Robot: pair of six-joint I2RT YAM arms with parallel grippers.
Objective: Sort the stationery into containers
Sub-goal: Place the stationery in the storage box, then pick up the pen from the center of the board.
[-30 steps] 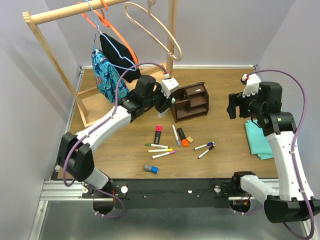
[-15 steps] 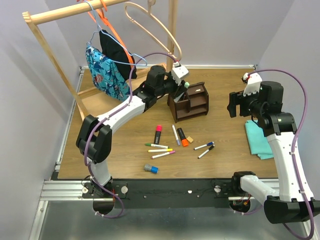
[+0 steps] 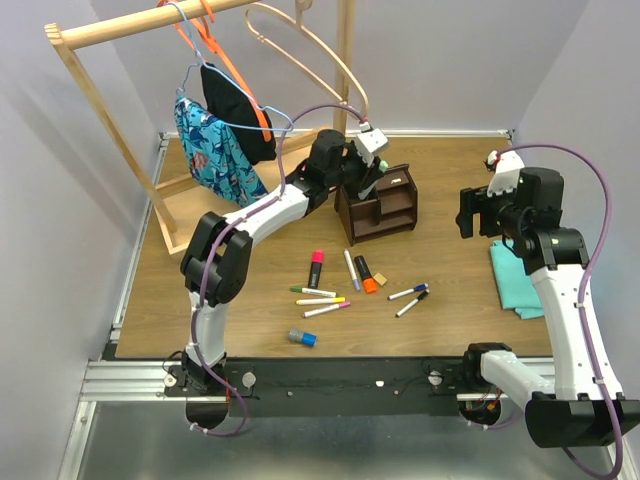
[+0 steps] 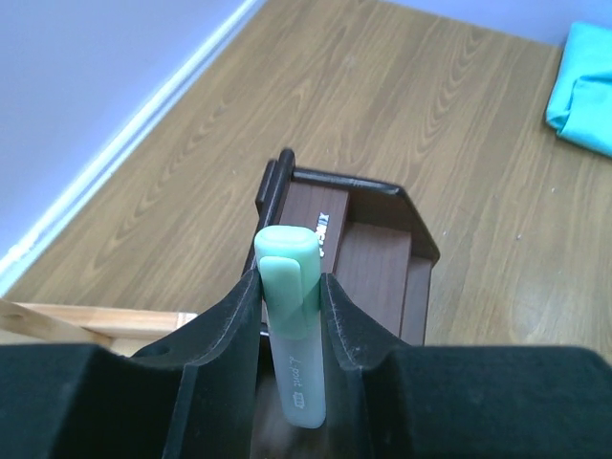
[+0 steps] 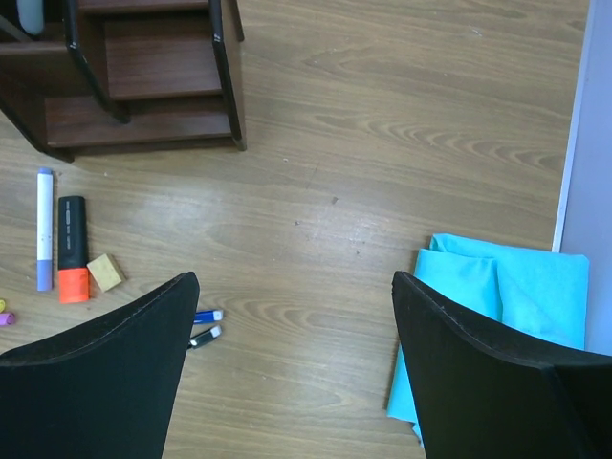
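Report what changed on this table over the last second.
The left gripper swung right and farther back, from beside the dark organiser to above it, keeping its grip on the pale green marker. Nothing was let go. The right gripper stayed open and in place near the teal cloth; the loose pens and highlighters did not move.

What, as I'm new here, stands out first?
The left arm's jaws grip a pale mint-green capped pen over the small dark brown wooden desk organiser, far middle. Thin white coloured-capped markers lie scattered nearer; a large pale wooden clothes rack stands far left.
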